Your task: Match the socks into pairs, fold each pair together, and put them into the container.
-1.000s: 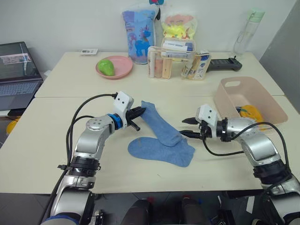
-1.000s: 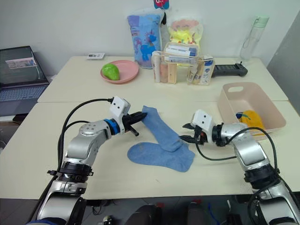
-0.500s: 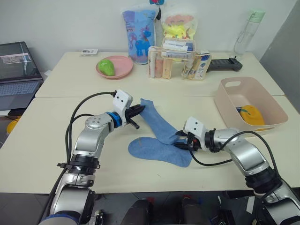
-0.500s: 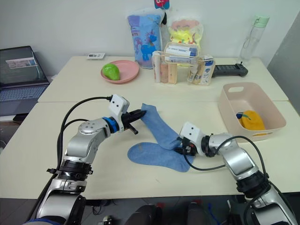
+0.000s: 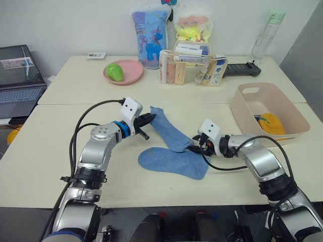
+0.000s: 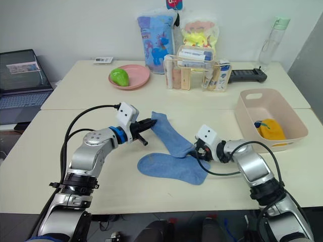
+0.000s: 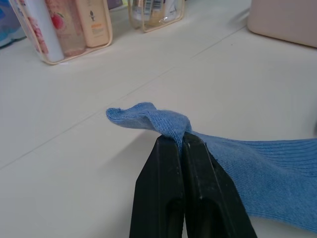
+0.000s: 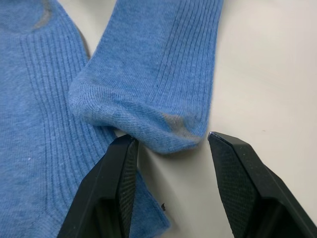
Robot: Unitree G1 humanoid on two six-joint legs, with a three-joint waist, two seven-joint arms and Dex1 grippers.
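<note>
Step in hand: laying the two light blue socks into a pair. Left gripper [image 5: 149, 119] has its jaws closed on the cuff of the upper sock [image 5: 169, 130], corner lifted well off the bench [image 5: 60, 146]. Right gripper [image 8: 171, 148] has jaws open, straddling that sock's toe end but not yet clamped on it. The toe overlaps the lower sock [image 5: 171, 162], which lies flat across the bench, angled to the upper one.

Next move, my guess: right jaws close on the toe, then both arms carry the upper sock over and line it up on the lower one before folding. Thin knit lying flat, so the grab needs to stay low and avoid catching the lower sock too.

Tub [image 5: 247, 110] sits at the right, well apart from the socks; a mustard bundle [image 5: 270, 123] lies inside it, probably the yellow pair, with something dark beside it that I cannot tell.
</note>
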